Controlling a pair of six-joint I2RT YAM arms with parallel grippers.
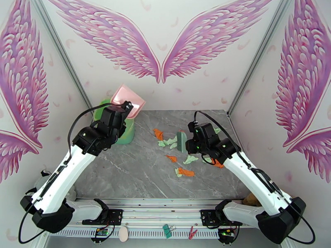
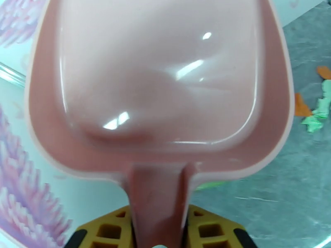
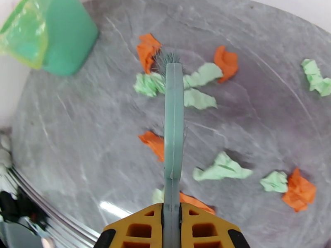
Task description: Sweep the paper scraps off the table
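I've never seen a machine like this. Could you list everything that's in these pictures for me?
paper scraps: about a dozen, mint green and orange, scattered right of the table's middle
table: one, grey marble pattern
dustpan: one, pink, raised over the far left corner
brush: one, teal, among the scraps
bin: one, green with a see-through liner, far left edge
clips: two, green and red, near rail
wing murals: pink, on the walls
arms: two, white and black, near edge
left pincer: shut on the dustpan's handle
right pincer: shut on the brush's handle
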